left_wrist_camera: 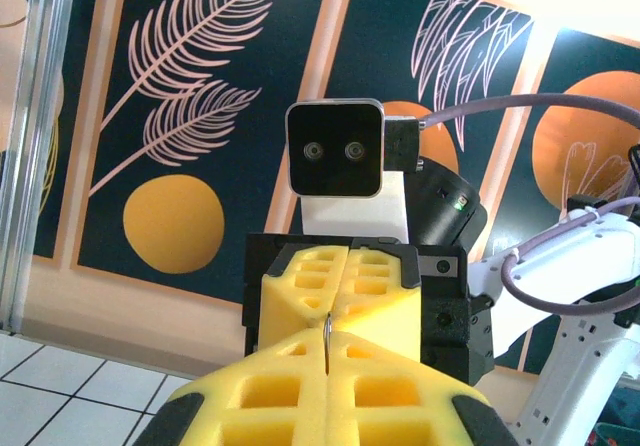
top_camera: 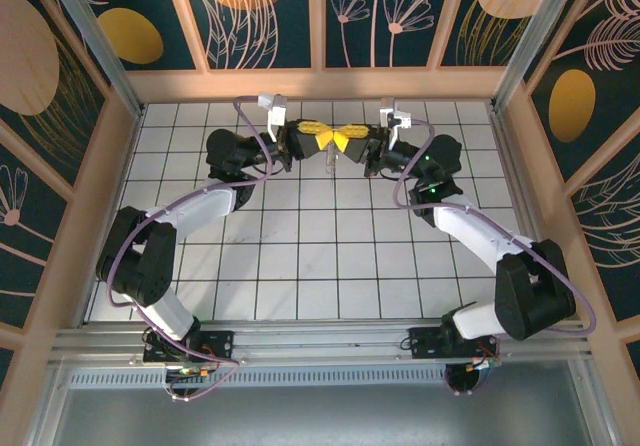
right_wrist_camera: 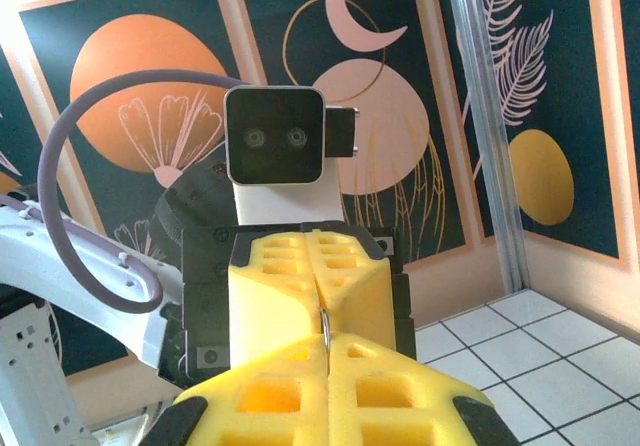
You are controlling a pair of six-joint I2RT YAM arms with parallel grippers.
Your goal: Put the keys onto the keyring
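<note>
Top view: my left jaws and right jaws meet tip to tip over the far middle of the tiled counter. Left wrist: both are closed on a thin metal sliver (keyring or key blade, I cannot tell). Right wrist: the same metal sliver is pinched between yellow pads.

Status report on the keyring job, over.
Left gripper shut, right gripper shut, tips meeting above the table. Thin wire, likely the keyring, pinched between them. Nothing blocking.
</note>
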